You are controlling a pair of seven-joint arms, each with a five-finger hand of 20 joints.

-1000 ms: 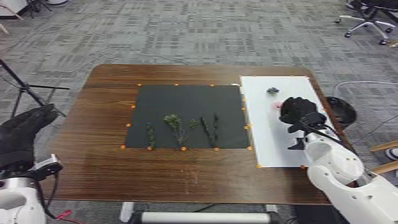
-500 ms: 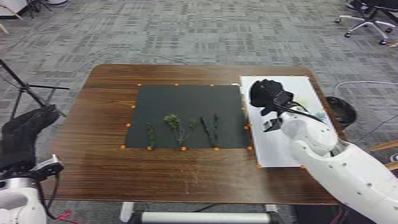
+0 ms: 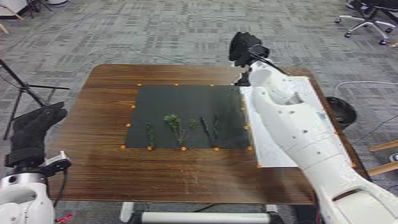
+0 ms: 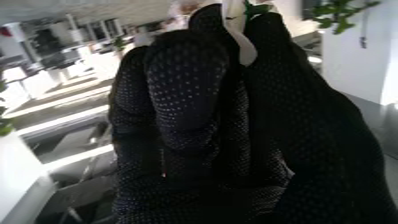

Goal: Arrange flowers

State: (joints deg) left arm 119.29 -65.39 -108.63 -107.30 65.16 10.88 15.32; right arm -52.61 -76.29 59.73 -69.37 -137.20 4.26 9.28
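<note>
My right hand (image 3: 247, 49) is past the table's far edge in the head view, its fingers partly curled. In the right wrist view, the right hand (image 4: 187, 90) has long, relaxed fingers beside the thumb; a pale strip shows between them, and I cannot tell if it is held. Leafy green sprigs (image 3: 173, 121) lie near the front of the dark mat (image 3: 187, 100), with thin dark stems (image 3: 210, 131) to their right. The white sheet (image 3: 275, 159) is partly under my right arm. My left hand (image 3: 37, 122) is open at the table's left side.
The brown table (image 3: 160, 175) surrounds the mat. A black round container (image 3: 341, 111) stands by its right edge. Left of the table is a tripod (image 3: 25, 85). Green leaves (image 4: 333, 15) appear near a white surface in the right wrist view.
My right hand has swung away from above the white sheet, leftward and past the far edge; its arm now covers much of the sheet. The left hand has shifted slightly.
</note>
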